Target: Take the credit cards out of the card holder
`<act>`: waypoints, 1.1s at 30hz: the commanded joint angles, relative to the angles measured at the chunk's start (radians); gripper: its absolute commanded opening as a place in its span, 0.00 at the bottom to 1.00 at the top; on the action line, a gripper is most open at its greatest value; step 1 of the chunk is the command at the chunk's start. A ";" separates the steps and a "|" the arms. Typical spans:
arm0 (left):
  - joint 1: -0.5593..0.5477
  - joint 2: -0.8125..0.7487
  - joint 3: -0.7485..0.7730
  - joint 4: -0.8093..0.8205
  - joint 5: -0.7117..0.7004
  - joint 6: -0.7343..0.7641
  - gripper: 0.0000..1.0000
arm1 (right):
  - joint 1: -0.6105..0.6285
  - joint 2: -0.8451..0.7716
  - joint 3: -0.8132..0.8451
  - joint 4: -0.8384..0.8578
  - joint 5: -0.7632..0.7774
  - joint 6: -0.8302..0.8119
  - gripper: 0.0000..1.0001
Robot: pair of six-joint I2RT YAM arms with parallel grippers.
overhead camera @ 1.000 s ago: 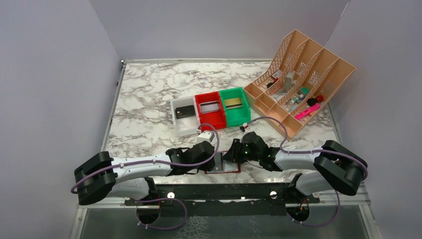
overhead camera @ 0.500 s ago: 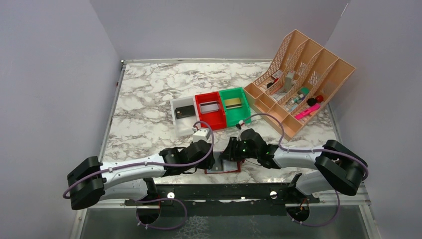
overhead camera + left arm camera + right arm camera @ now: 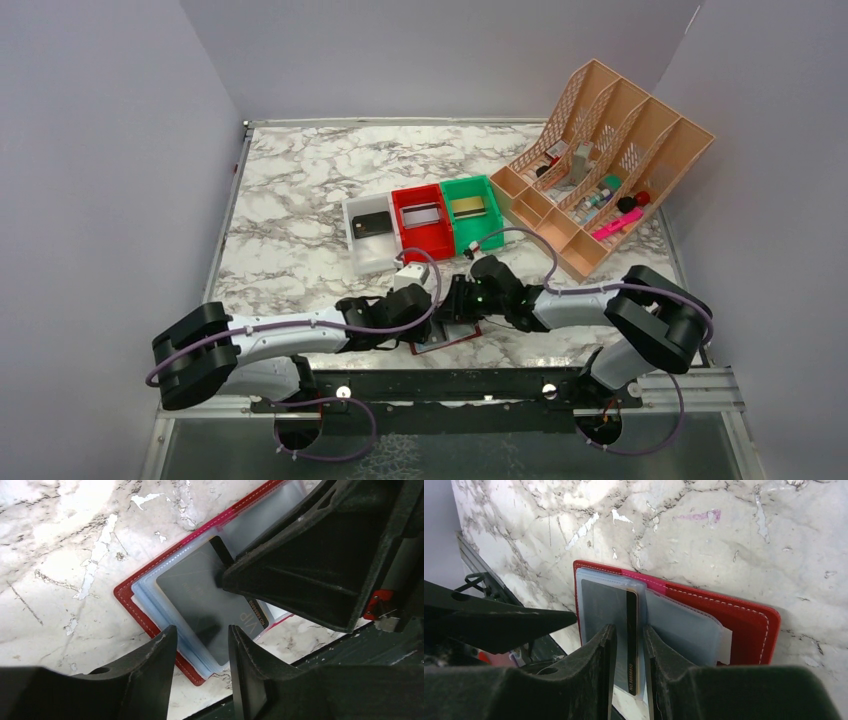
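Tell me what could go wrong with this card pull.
The grey card lies flat in its pocket; the right gripper sits over its striped edge, jaws apart, and may slip off.
The left gripper, open, is not clearly pinning the card holder, which may drag along.
The two grippers are crowded together and may collide.

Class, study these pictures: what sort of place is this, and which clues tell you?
Probably a robotics lab test cell: a left arm and a right arm bolted to a rail at the near edge of a marble-patterned table, grey walls boxing it in, and bins beside a desk organiser.
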 commanded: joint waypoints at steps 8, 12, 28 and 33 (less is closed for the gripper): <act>-0.003 0.118 -0.017 0.062 0.021 0.030 0.27 | 0.006 0.040 0.000 -0.035 -0.002 -0.013 0.33; -0.003 0.133 -0.016 0.063 0.013 0.032 0.18 | 0.006 0.015 -0.017 -0.005 -0.040 -0.028 0.33; -0.003 0.145 -0.040 0.037 -0.025 0.016 0.00 | 0.003 -0.104 -0.110 0.108 0.000 0.008 0.01; -0.004 0.138 -0.034 0.025 -0.036 0.024 0.00 | -0.010 -0.161 -0.139 0.094 0.026 0.014 0.01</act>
